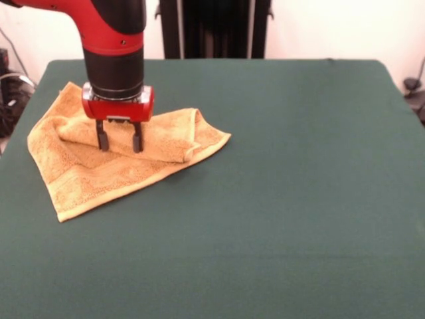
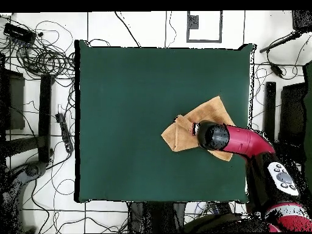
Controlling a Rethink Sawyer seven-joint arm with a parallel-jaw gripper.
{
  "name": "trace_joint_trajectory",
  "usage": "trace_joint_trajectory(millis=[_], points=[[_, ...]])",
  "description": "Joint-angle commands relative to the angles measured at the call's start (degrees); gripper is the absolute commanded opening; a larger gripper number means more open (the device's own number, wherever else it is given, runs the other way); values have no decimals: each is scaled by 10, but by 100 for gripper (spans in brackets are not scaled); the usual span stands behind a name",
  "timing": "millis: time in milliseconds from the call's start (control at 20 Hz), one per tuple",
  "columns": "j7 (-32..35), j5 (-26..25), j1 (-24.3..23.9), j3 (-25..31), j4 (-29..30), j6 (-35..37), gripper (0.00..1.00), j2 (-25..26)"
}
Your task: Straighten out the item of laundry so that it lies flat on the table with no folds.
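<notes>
The green surface (image 1: 279, 199) is lying mostly bare, the towel (image 1: 86, 179) sitting near one side edge, toward the robot's end. The fingers (image 1: 119, 142) are standing apart, tips down at the folded-over flap (image 1: 159, 136) in the towel's middle, clamping nothing that I can see. The arm (image 2: 241, 140) is hanging straight above them (hiding part of the cloth in the overhead view).

This looks like the grasping step: the flap is doubling back over the lower layer, so the towel is not yet lying flat. The next move probably calls for pinching only the top layer, then drawing it back off the layer under it.

Room is lying wide toward the surface's centre; the towel's corners toward the side edge are sitting close to it, so pulling that way is risking overhang.
</notes>
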Motion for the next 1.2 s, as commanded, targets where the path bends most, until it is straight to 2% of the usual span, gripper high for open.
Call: trace_joint_trajectory(millis=[50, 550, 800, 1200], points=[[128, 25, 11, -8, 90, -33, 100, 31], [127, 41, 5, -10, 84, -59, 100, 52], [103, 24, -12, -8, 114, -83, 100, 47], [122, 19, -18, -28, 167, -137, 100, 57]])
